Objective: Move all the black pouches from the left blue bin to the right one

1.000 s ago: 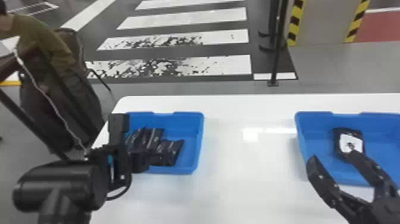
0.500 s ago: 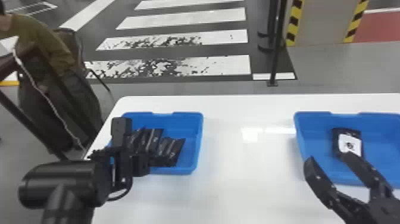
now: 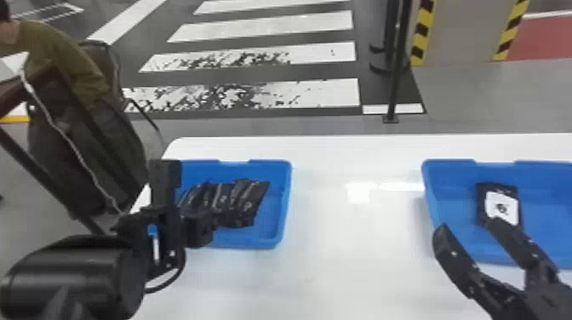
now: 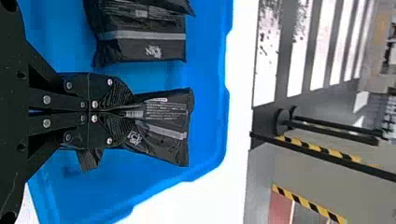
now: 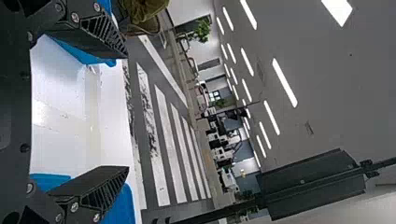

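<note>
One black pouch (image 4: 166, 135) is being pinched by the left pincer (image 3: 206, 227) in the left bin (image 3: 285, 204), near the left edge of the bench (image 3: 340, 264), beside at least two others (image 4: 140, 46). One more pouch (image 3: 502, 206) is lying in the right bin (image 3: 432, 200), near the spread right pincer (image 3: 468, 225).

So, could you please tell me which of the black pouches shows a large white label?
The lone pouch in the right bin: its white square bears a dark mark, whereas the dark pouches in the left bin show narrow grey stripes.
</note>
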Controlling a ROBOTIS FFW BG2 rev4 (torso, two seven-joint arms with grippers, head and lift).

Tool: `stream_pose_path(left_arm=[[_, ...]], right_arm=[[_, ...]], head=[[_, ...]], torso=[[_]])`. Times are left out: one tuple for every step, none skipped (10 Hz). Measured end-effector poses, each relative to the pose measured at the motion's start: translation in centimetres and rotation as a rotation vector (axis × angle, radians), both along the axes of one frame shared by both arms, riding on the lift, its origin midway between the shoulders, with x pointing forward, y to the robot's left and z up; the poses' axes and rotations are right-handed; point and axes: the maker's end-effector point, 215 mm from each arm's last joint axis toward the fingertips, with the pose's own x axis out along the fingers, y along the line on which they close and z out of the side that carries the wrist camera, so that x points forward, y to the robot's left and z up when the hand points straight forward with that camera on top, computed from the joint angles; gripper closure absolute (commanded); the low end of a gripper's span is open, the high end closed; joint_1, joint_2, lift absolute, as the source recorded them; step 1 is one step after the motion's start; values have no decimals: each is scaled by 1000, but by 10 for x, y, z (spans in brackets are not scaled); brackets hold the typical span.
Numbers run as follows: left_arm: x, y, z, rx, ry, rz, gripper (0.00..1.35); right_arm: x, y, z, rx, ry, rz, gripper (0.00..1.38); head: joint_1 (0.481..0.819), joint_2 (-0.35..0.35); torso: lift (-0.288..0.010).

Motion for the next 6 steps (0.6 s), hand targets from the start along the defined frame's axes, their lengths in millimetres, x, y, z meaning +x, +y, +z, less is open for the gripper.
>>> stream_pose_path(left_arm=[[-5, -15, 15, -20, -38, -34, 1210], [-11, -37, 27, -53, -70, -78, 1210], [-17, -64, 35, -95, -91, -129, 1210], [-23, -92, 39, -138, -100, -183, 1210], [-30, -119, 43, -176, -102, -238, 1210], [-37, -143, 47, -207, -103, -286, 1210]], right_arm=[[0, 10, -1, 29, 11, 25, 190], [1, 22, -3, 65, 24, 58, 190], [4, 34, -5, 105, 41, 90, 190], [8, 46, -5, 148, 57, 120, 190], [13, 57, -5, 179, 67, 149, 190], [18, 67, -9, 198, 81, 175, 190]], head=[[695, 174], [695, 162], [695, 142], [695, 132], [695, 109], [695, 89]], torso=[[-140], [-140], [-140], [-140], [-140], [-140]])
